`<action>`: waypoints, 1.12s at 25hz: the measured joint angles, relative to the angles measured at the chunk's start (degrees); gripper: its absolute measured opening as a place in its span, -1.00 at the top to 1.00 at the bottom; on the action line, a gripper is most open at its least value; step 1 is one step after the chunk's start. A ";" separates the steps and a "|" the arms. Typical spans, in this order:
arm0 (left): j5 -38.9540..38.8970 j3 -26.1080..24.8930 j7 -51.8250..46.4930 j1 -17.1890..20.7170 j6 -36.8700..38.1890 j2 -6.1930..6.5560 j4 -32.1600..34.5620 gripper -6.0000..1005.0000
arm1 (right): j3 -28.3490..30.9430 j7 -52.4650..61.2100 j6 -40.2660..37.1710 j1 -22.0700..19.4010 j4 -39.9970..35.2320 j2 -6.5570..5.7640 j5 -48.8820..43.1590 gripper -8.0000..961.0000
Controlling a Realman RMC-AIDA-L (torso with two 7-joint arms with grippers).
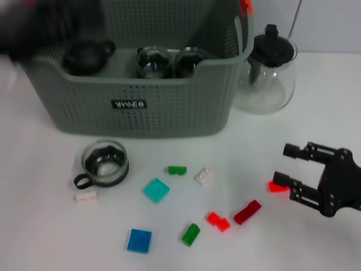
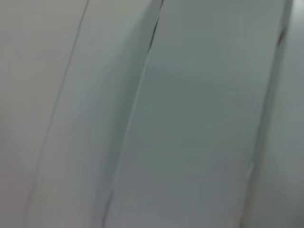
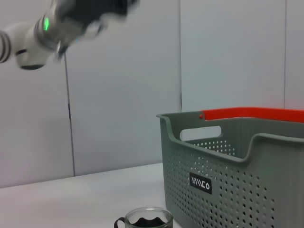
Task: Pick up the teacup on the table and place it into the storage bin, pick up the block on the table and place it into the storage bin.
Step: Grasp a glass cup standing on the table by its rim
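Right gripper [image 1: 289,168] was recorded at the lower right of the head frame, fingers spread apart and empty, low over the table [image 1: 45,237], with a small red block [image 1: 277,187] lying just beside its lower finger. The left gripper was seen only as a dark blur at the upper left of that frame, above the storage bin's [image 1: 141,107] corner; whether its fingers were apart or together could not be told. The teacup [image 1: 104,164], a glass cup with a dark handle, stood on the table at lower left centre, just in front of the bin wall and well apart from the right gripper. It was judged that a closing on the red block could go wrong: the block is flat and thin, lies at the finger's edge and not between the fingers, and might be nudged away or pinched at a corner. A sweep toward the teacup was judged to risk scattering loose pieces in between: the red brick [image 1: 247,212], the red pair [image 1: 218,221], the green bricks [image 1: 190,234] [image 1: 177,170], the white piece [image 1: 203,176] and the teal tile [image 1: 156,189]. A blue tile [image 1: 139,240] and a white brick [image 1: 86,197] lay nearer the lower edge. A glass teapot [image 1: 269,73] stood touching or just beside the bin's right end, in the way of a careless lift toward the bin. A dark pot and glass cups were noted already inside the bin.
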 joint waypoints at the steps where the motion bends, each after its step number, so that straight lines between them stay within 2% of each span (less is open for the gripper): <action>1: 2.99 0.39 1.84 1.34 -0.16 -0.50 1.24 0.12 | 0.00 0.01 0.00 0.04 0.00 0.01 0.01 -0.24; 3: 12.35 1.44 7.96 4.74 -0.54 -2.02 4.24 0.12 | 0.05 0.17 0.03 0.14 0.00 0.03 0.02 -0.24; 6: 21.76 3.13 15.20 7.25 -1.04 -3.58 5.80 0.12 | 0.16 0.42 0.29 0.39 0.00 -0.04 0.03 -0.24; 11: 28.50 4.41 27.12 9.16 -2.18 -5.24 5.63 0.13 | 0.18 0.51 0.39 0.56 0.00 -0.05 -0.17 -0.24; 17: 32.99 6.04 29.18 8.58 -6.30 -5.34 4.87 0.14 | 0.18 0.53 0.50 0.57 0.05 -0.04 -0.30 -0.24; 21: 37.63 10.09 27.26 7.04 -10.56 -5.41 4.85 0.13 | 0.19 0.53 0.50 0.57 0.18 -0.05 -0.30 -0.24; 28: 40.17 16.20 25.11 4.90 -17.68 -5.42 3.58 0.12 | 0.18 0.62 0.44 0.57 0.73 -0.11 -0.29 -0.24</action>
